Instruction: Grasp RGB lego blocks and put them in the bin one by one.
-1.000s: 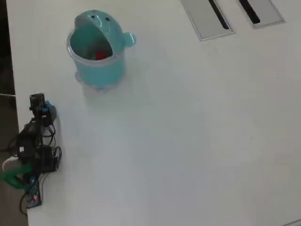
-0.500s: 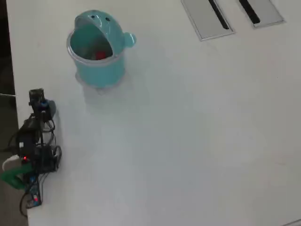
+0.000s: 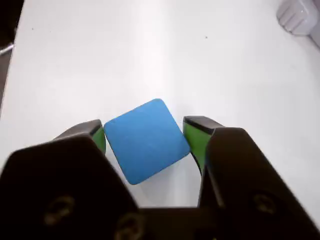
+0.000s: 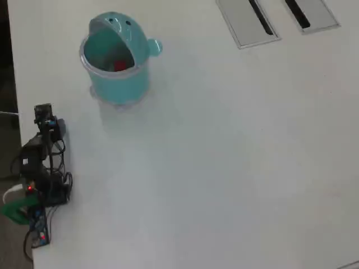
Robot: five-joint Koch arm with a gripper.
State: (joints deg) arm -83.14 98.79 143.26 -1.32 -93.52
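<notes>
A: What does the wrist view show?
B: The end effector (image 3: 145, 137) has its two green-tipped black jaws set against the left and right sides of a blue block (image 3: 146, 140), which sits cornerwise between them above the white tabletop (image 3: 150, 50).

A: And the overhead view, left to right?
B: The arm (image 4: 39, 168) is folded at the far left edge. Up and to its right stands the teal bin (image 4: 116, 56), lid open, a red block (image 4: 119, 66) inside.
</notes>
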